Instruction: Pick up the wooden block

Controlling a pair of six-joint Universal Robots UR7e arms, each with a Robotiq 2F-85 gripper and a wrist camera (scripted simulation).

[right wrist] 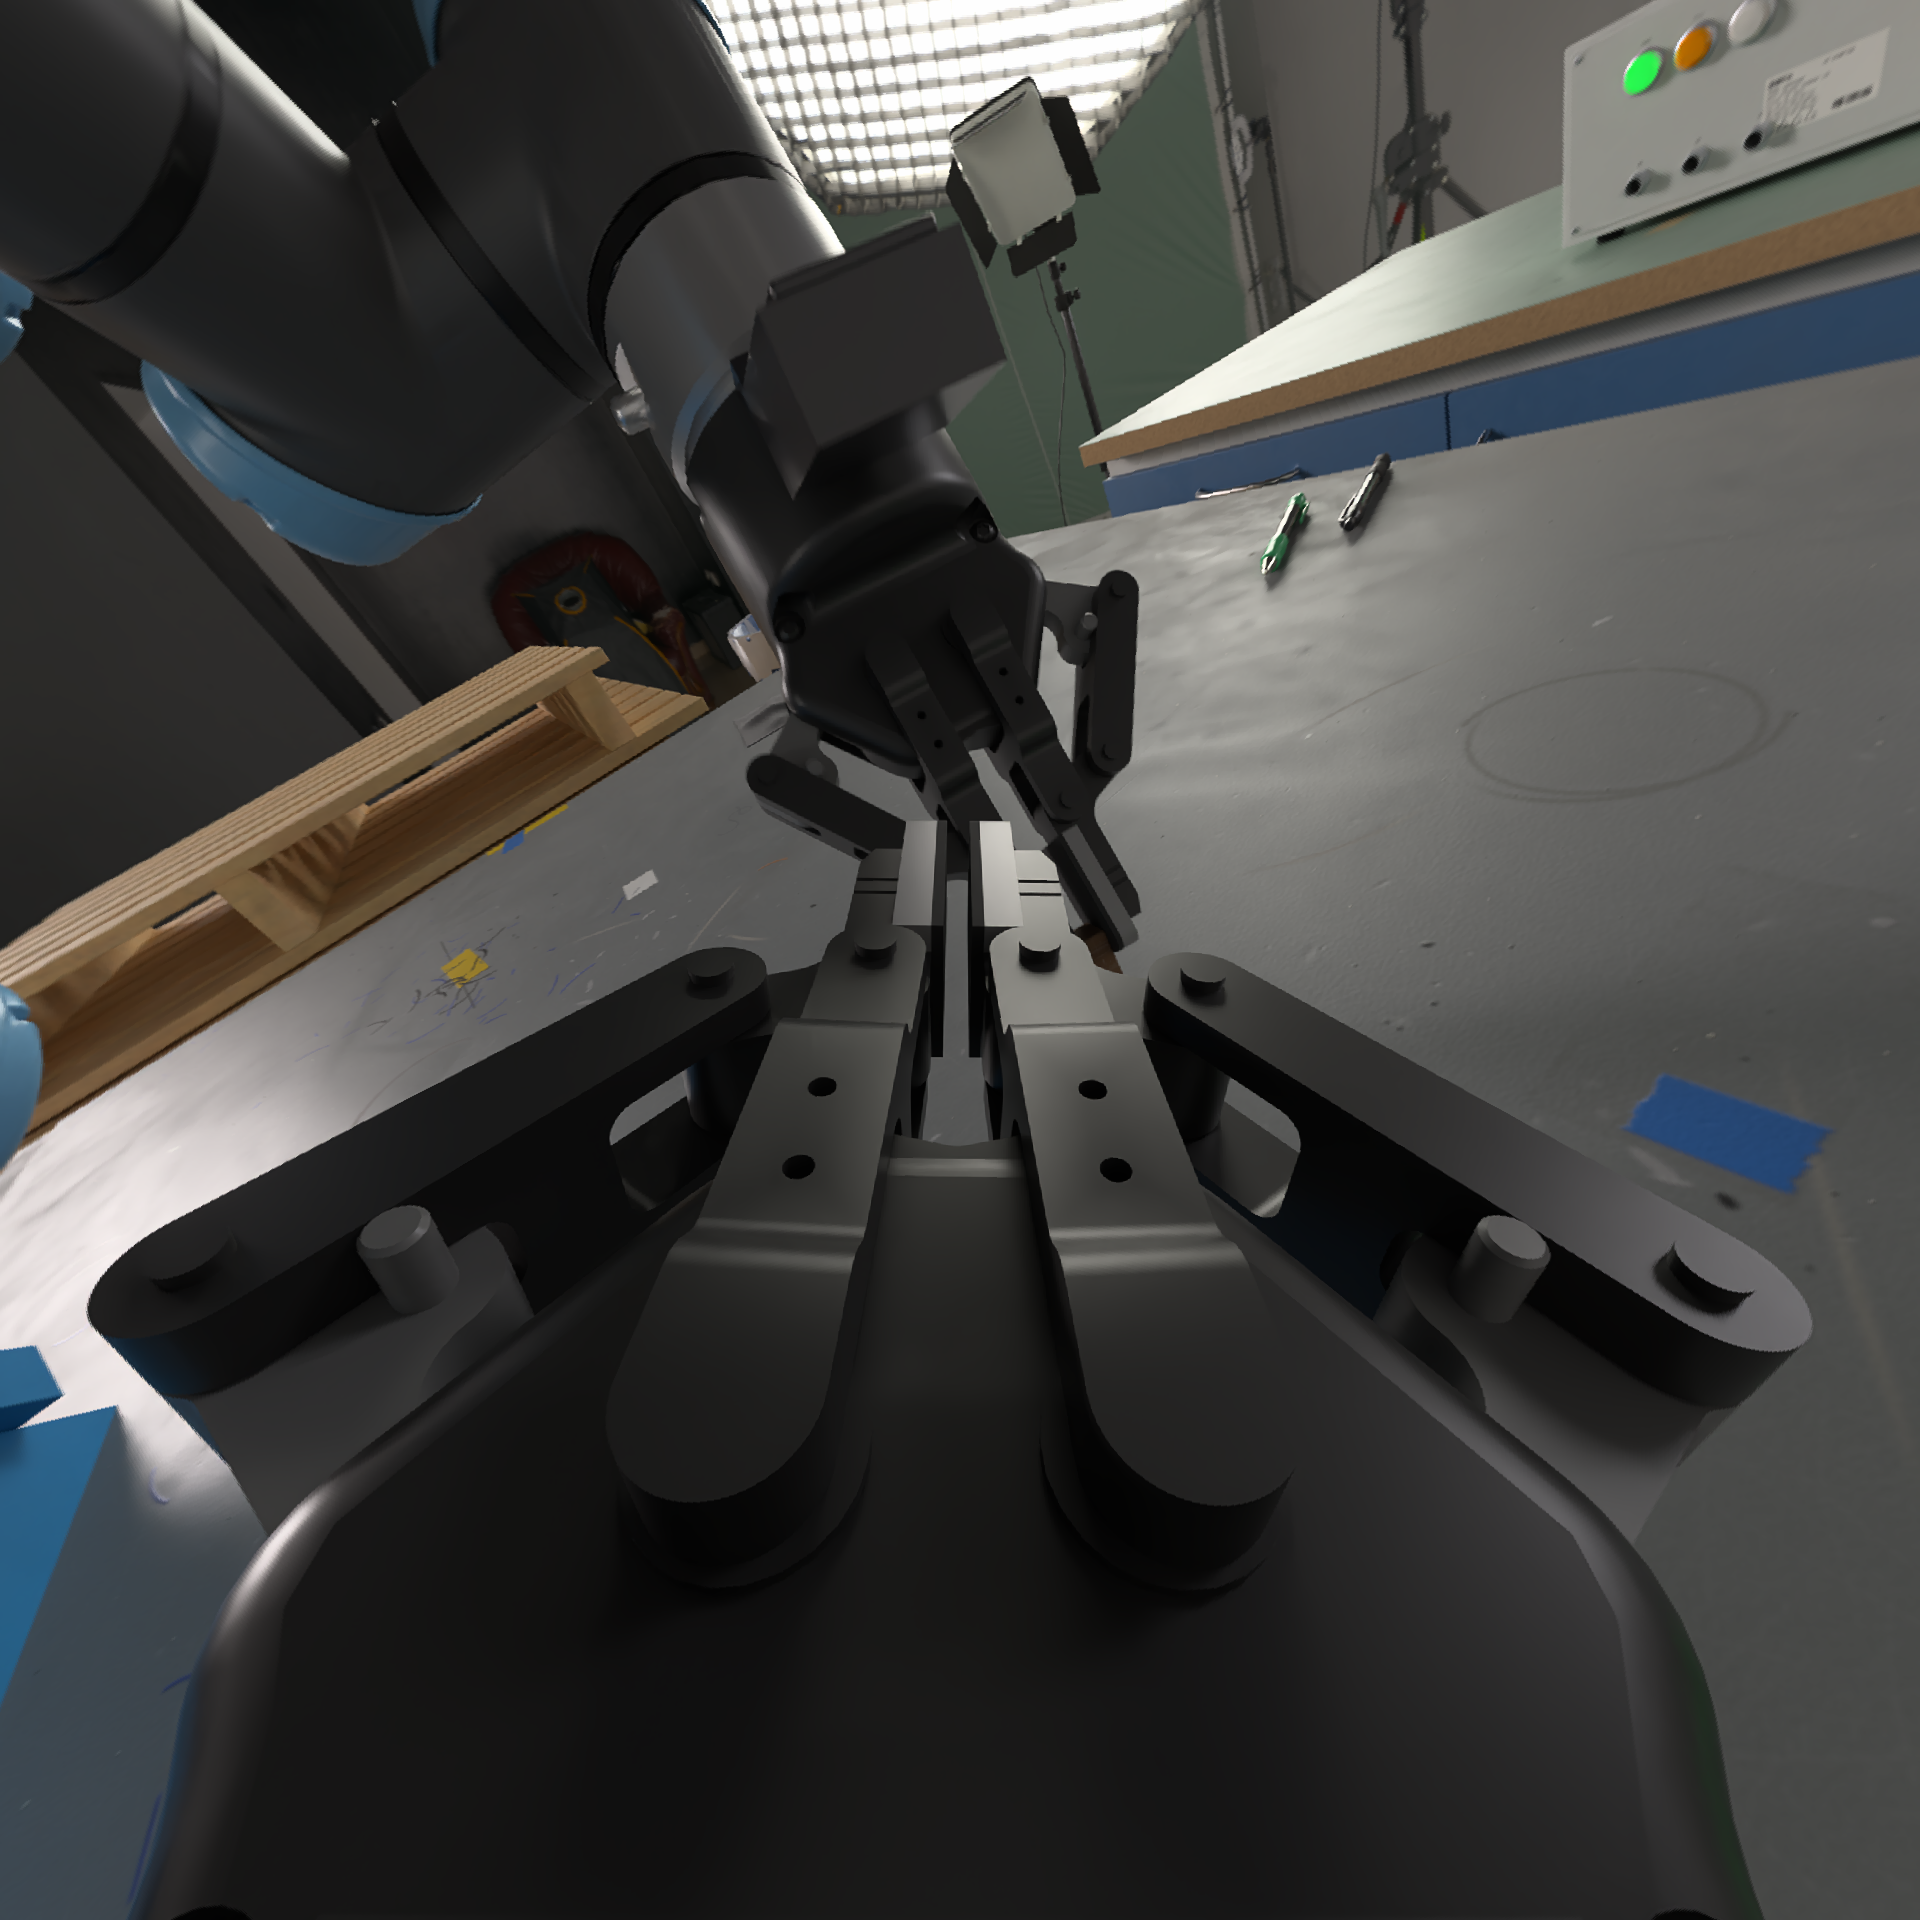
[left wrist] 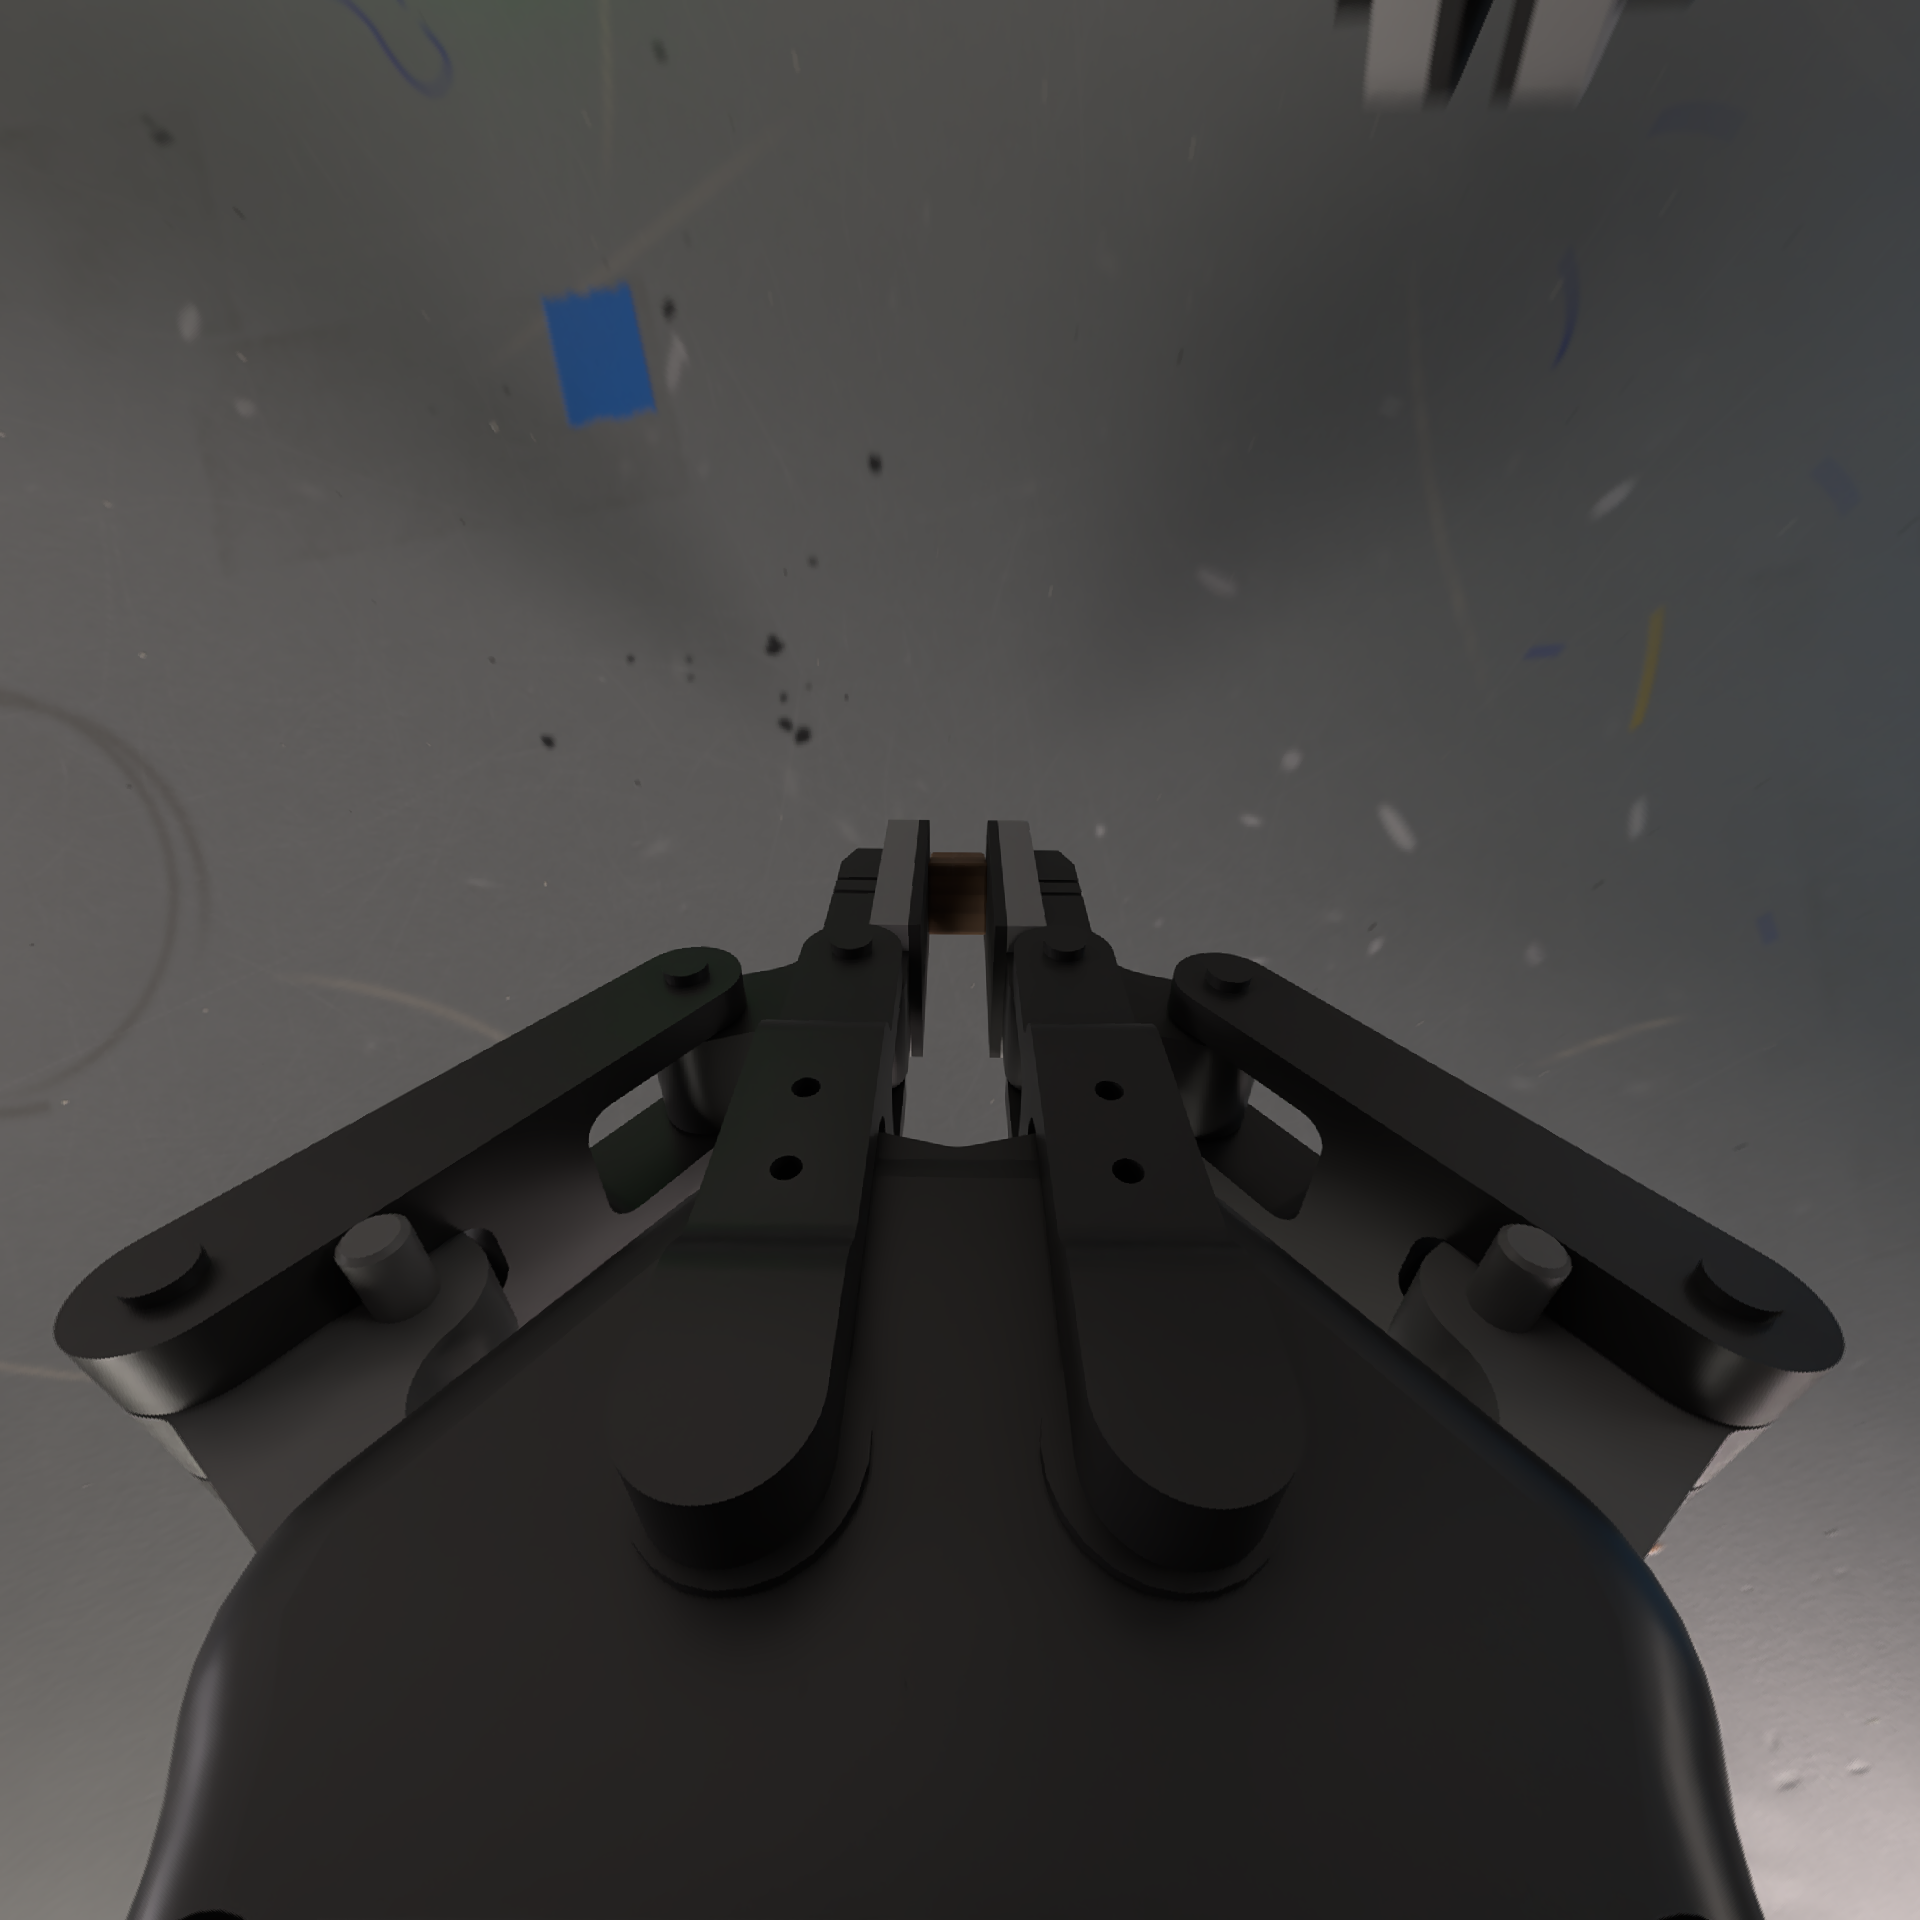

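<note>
A small brown wooden block (left wrist: 956, 894) sits clamped between the two pads of my left gripper (left wrist: 957, 873), held above the grey table (left wrist: 1143, 468). In the right wrist view the left gripper (right wrist: 1112, 930) reaches down from its arm, and the block (right wrist: 1103, 951) pokes out at its fingertips, just right of my right gripper (right wrist: 958, 862). My right gripper is shut with nothing between its pads; its fingers nearly touch.
A blue tape patch (left wrist: 600, 355) lies on the table, also in the right wrist view (right wrist: 1725, 1127). A wooden pallet (right wrist: 312, 831) lies at the left. A green pen (right wrist: 1284, 532) and a black pen (right wrist: 1364, 490) lie far right. A workbench (right wrist: 1507, 312) carries a control box (right wrist: 1735, 114).
</note>
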